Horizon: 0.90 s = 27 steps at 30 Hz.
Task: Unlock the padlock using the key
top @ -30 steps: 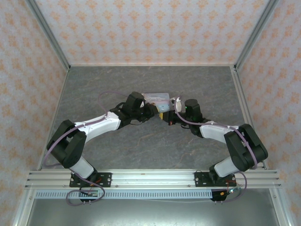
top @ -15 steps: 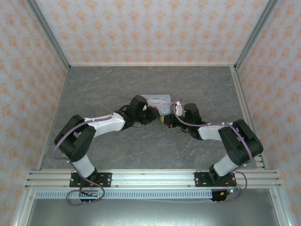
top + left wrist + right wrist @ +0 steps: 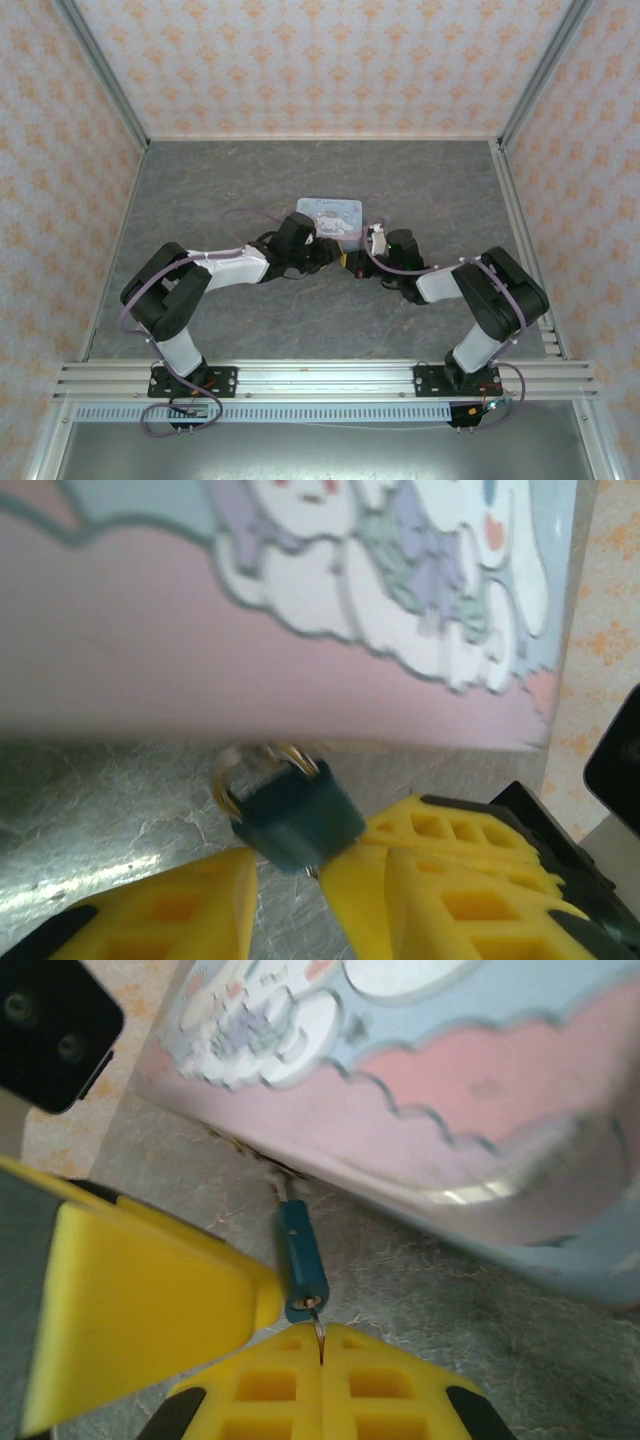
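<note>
Now the right tool (image 3: 320,1348) is pinching the key (image 3: 318,1332), pointing straight into the padlock (image 3: 300,1260); whether the left tool (image 3: 288,865) is squeezing it is unclear.

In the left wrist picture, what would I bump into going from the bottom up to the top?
left hand → padlock → tin box

Bright, even light; padlock (image 3: 295,815) motion-blurred, close-ups soft.
</note>
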Motion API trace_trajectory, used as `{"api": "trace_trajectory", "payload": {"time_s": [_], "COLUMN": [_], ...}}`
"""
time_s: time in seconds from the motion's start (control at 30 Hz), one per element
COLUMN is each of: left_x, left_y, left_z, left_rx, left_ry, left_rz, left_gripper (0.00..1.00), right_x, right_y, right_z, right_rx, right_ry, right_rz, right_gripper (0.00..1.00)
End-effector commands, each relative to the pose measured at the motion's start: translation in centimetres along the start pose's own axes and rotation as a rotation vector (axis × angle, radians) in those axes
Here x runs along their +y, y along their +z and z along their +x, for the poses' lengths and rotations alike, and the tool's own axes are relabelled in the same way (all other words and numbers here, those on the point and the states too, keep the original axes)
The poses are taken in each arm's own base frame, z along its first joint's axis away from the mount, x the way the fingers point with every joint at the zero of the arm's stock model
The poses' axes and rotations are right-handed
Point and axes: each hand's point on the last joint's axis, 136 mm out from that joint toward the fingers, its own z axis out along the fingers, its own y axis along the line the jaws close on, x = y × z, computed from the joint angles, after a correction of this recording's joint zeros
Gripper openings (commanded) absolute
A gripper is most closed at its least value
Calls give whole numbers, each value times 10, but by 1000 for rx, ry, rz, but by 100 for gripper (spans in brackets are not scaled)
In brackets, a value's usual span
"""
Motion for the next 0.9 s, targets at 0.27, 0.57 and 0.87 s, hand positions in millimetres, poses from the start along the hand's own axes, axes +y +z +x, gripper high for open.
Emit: {"api": "trace_trajectory", "payload": {"time_s": [0.27,0.57,0.87], "left_x": [16,10,13], "left_y": [-23,-29,-20], "left_z": [-14,-23,-23], "left_rx": [-131,-190,-194], "left_ry": [-52,-124,-207], "left_rz": [7,102,141], "left_gripper": [54,53,48], "right_x": [2,12,15], "right_y": [9,10,8], "right_z": [7,4,0], "right_rx": [-18,-55,-80], "right_ry": [41,146,270], "right_rz": [-15,-45,-36], "right_gripper": [0,0,0]}}
